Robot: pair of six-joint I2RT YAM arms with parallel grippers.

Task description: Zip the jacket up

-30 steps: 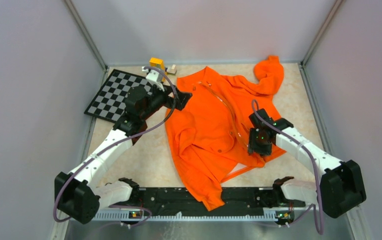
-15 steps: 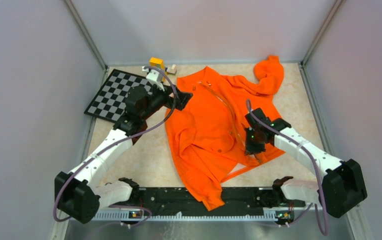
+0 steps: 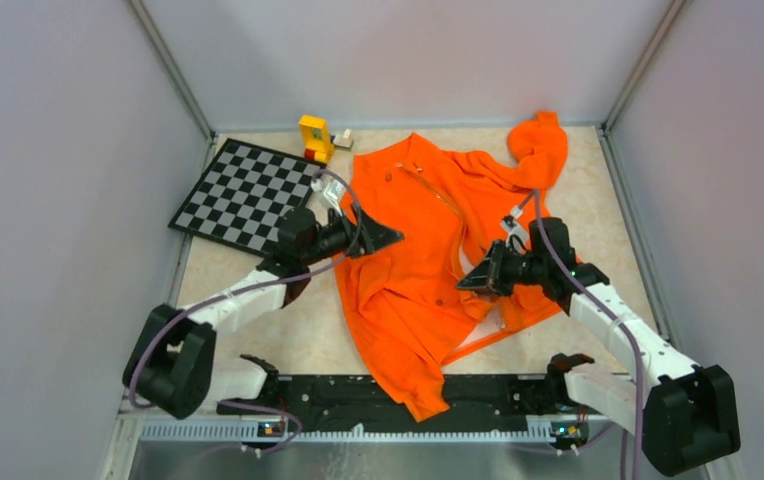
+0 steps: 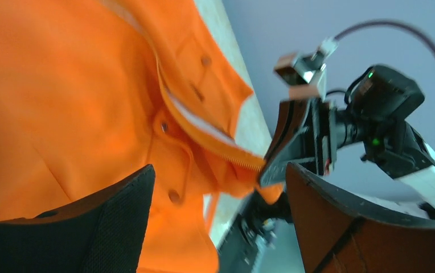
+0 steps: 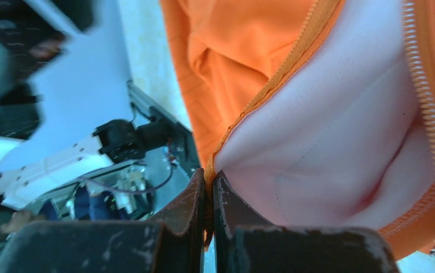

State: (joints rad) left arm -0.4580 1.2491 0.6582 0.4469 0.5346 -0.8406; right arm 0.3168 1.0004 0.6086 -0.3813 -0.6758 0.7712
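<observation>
The bright orange jacket (image 3: 413, 250) lies spread across the middle of the table, its zipper running down the front. My right gripper (image 3: 470, 281) is shut on the jacket's zipper edge (image 5: 243, 111) at the right front and lifts it, showing pale pinkish lining (image 5: 340, 142). My left gripper (image 3: 386, 237) is open and empty, hovering over the jacket's left side and pointing right. In the left wrist view its jaws stand wide apart, with the orange fabric (image 4: 61, 108), snap buttons and zipper teeth (image 4: 226, 151) between them and the right gripper beyond.
A checkerboard (image 3: 246, 193) lies at the back left. A yellow block (image 3: 313, 137) with small pieces stands at the back edge. One sleeve (image 3: 541, 148) is bunched at the back right. The black rail (image 3: 358, 395) runs along the near edge under the jacket's other sleeve.
My left arm has swung down and right, from the jacket's back-left edge to over its left side. My right gripper has turned sideways and lifted the zipper edge toward the left.
</observation>
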